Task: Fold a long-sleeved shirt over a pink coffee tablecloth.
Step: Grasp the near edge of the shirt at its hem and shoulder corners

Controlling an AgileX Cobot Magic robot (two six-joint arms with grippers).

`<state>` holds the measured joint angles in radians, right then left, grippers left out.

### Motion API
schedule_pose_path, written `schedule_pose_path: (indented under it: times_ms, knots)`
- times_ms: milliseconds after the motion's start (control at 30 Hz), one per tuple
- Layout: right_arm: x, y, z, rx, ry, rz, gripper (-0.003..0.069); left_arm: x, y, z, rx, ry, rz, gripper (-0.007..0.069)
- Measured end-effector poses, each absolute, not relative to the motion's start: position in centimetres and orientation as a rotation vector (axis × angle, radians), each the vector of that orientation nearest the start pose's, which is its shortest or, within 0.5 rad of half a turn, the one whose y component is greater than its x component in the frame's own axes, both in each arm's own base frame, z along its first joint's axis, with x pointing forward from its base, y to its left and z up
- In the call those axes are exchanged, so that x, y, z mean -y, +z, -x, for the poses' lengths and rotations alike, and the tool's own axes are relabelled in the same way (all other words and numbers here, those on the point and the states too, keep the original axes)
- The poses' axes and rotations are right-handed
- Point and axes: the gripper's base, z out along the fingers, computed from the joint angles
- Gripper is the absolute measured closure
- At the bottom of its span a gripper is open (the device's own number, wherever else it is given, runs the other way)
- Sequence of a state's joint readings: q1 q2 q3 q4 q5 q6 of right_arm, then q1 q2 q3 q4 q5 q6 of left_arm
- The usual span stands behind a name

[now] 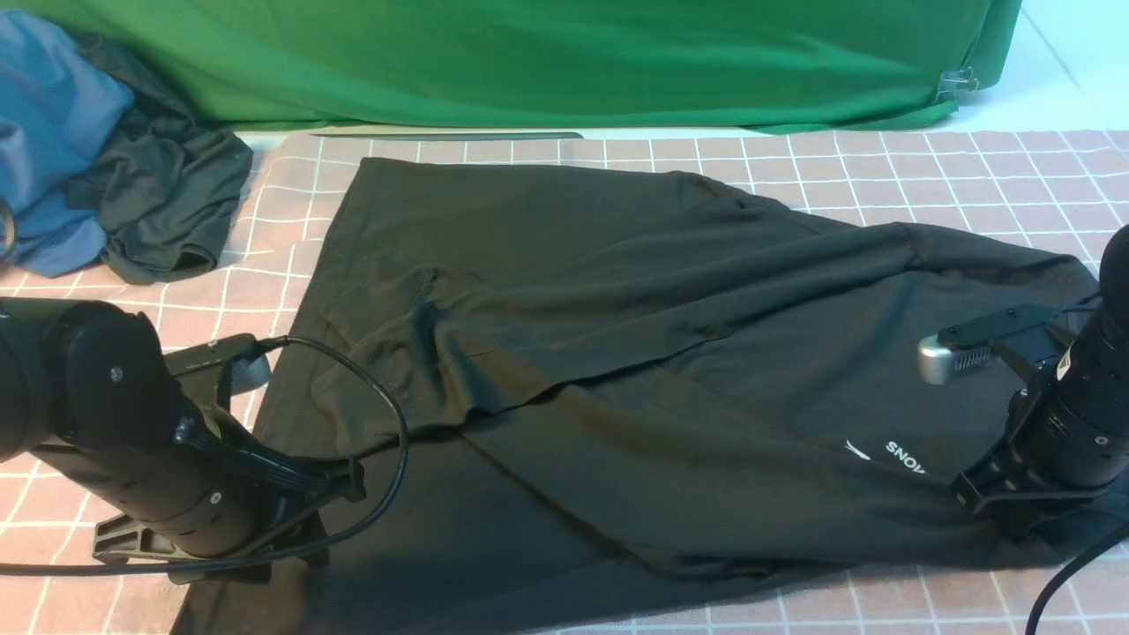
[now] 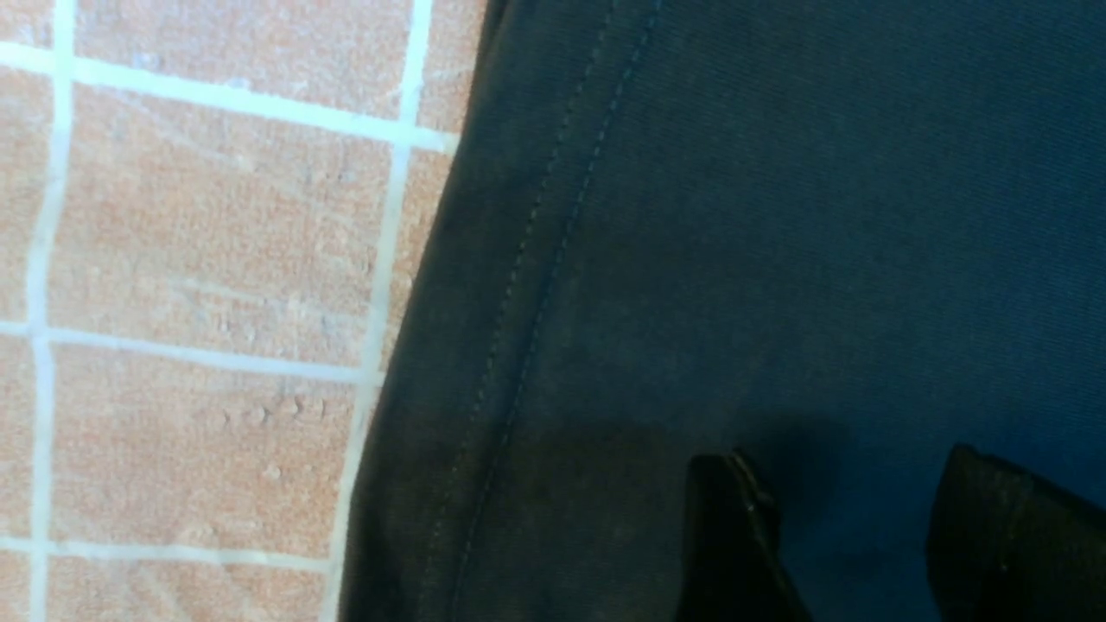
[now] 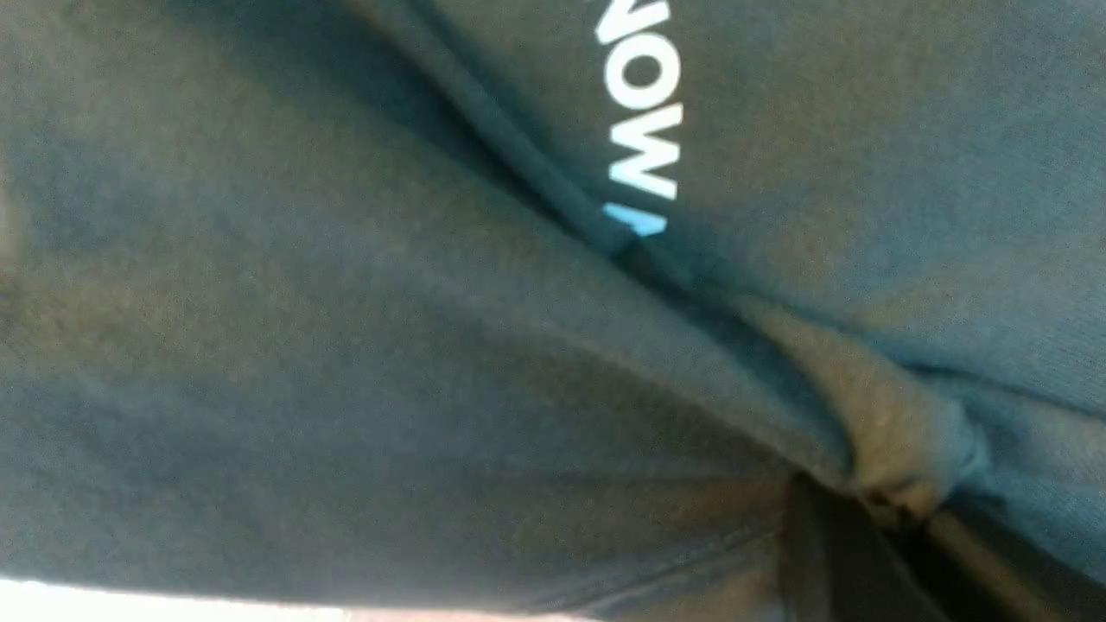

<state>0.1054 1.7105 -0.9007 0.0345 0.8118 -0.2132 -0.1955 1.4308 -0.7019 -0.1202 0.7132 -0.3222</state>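
Two arms, two claws, one shirt, one tablecloth. Farthest left, beyond and outward of the left claw, sits one heap of two pieces. A blue cloth has a smaller dark garment bunched against it, at the far left corner of the pink tablecloth.

The left claw is released. Its two fingertips stand apart over flat black fabric with nothing pinched between them. It is just inside the stitched edge of the long-sleeved shirt, and bare pink squares show just outward of that edge. One black cable loops from the left arm across the shirt's left edge.

The single shirt spreads on the tablecloth from the left claw to the right one, its upper layers lying in long slanting folds. Well beyond both claws, one green backdrop cloth runs along the tablecloth's far side, with one metal clip at its right corner.

One white print shows just inward of the right claw, partly hidden. That claw is clenched on the shirt, with a knot of black fabric gathered tight at its fingers, close to the white letters. One silver camera housing juts from the right arm over the shirt.
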Motion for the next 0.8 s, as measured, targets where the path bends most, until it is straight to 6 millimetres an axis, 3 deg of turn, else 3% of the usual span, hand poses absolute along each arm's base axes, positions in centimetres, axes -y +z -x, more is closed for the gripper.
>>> schedule_pose_path:
  times_ms: [200,433,800]
  knots:
    - [-3.1,17.6,-27.1,-3.076,0.039,0.461,0.0591,5.2,18.7,-22.7,-2.933,-0.206,0.292,0.0289]
    - [-2.3,20.3,-25.7,-3.055,-0.077,0.484,0.0592,5.2,18.7,-22.7,-2.934,-0.204,0.280,0.0289]
    - [-1.9,20.7,-24.6,-3.151,-0.118,0.547,0.0592,5.1,18.7,-22.5,-2.952,-0.191,0.270,0.0289]
